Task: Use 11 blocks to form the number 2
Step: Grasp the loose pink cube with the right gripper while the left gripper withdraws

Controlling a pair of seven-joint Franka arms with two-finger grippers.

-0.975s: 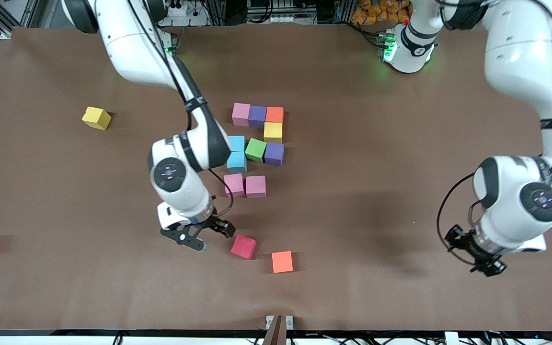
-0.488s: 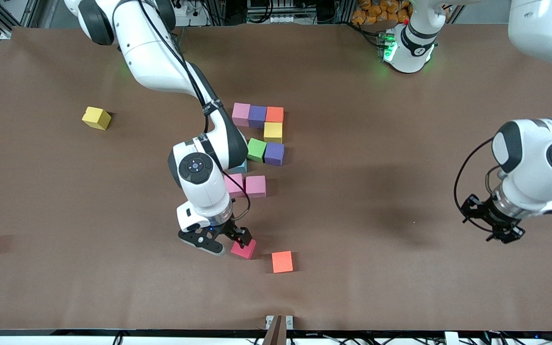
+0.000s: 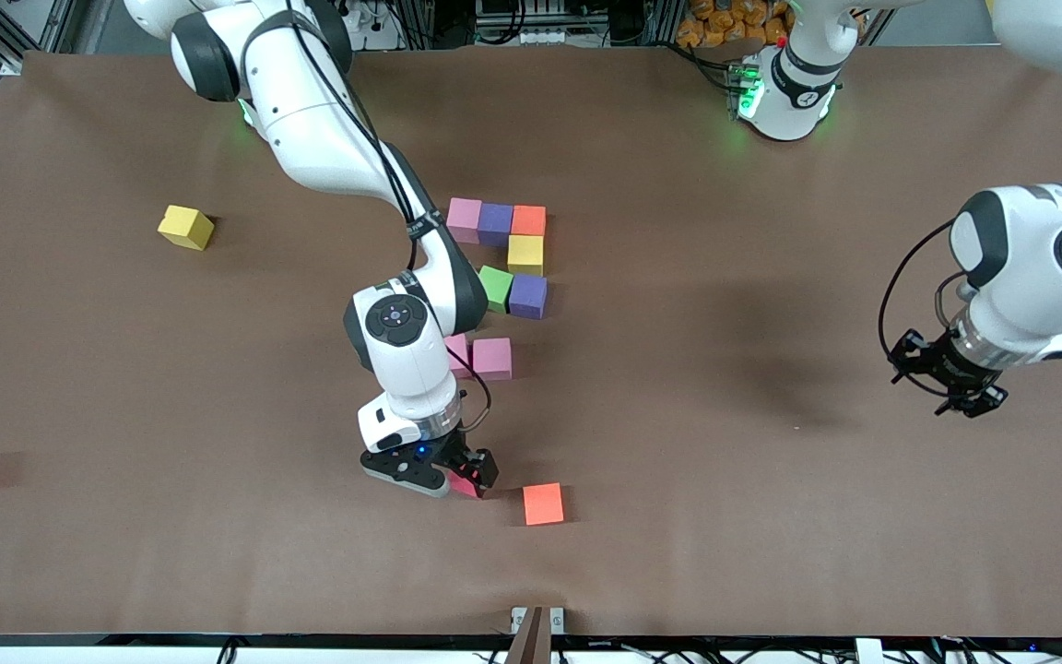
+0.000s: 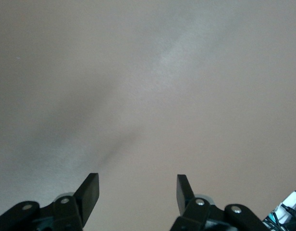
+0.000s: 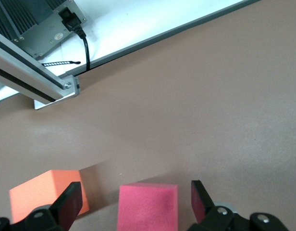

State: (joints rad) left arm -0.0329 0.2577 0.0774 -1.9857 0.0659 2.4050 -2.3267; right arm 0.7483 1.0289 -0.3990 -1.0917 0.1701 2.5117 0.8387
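Right hand low over red block, fingers spread, block below them, nothing gripped. Orange block just beside, 4 o'clock. Centre fingers, square to faces, close without nudging neighbour. Left hand moves, part-open, empty, above bare bench.

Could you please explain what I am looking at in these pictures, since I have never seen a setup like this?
These are two white robot arms at a brown table. One picture looks down from a high camera facing them; the other two come from cameras on each arm's wrist. Small coloured foam blocks lie on the table, most grouped in a cluster near the middle. The right end effector is above the table with its fingers open over a pink-red block, not yet gripping it. An orange block sits beside that one. The left end effector moves through the air over bare table, open and holding nothing.
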